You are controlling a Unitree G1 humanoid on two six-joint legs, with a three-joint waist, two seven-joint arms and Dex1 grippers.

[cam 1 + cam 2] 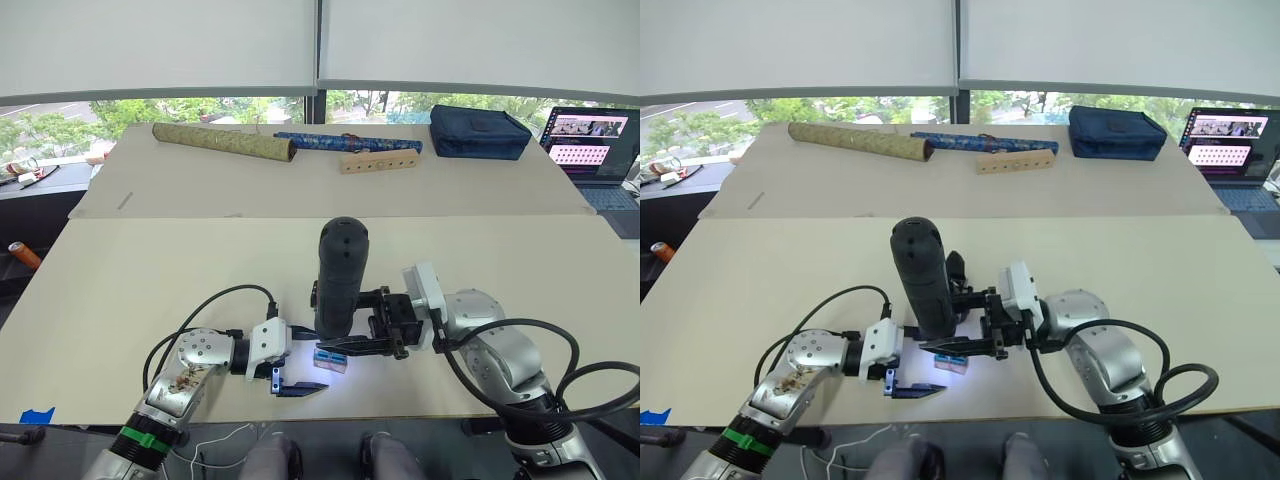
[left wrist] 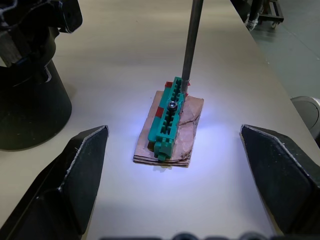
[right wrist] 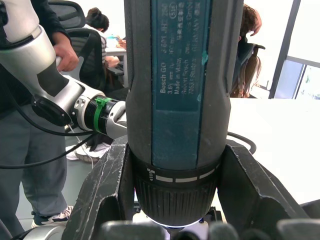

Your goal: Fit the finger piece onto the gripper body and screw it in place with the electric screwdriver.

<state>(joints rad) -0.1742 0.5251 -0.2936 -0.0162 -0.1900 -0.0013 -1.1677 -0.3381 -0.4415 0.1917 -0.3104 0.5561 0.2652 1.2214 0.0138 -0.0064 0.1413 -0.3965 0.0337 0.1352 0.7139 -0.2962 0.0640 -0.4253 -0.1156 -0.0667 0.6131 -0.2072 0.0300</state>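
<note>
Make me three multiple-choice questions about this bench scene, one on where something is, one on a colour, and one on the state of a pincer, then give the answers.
1. Where does the electric screwdriver's metal bit touch down?
A. on the green block
B. on the rolled tube
C. on the laptop

2. What colour is the case at the far right of the back table?
A. red
B. dark blue
C. white

3. How is the left pincer?
A. shut on the block
B. holding the screwdriver
C. open, fingers on either side of the block

Answers:
1 A: the left wrist view shows the bit of the electric screwdriver meeting the far end of the green block.
2 B: the case is dark blue.
3 C: the left pincer stands wide apart around the block, while the right pincer clamps the screwdriver.
</note>
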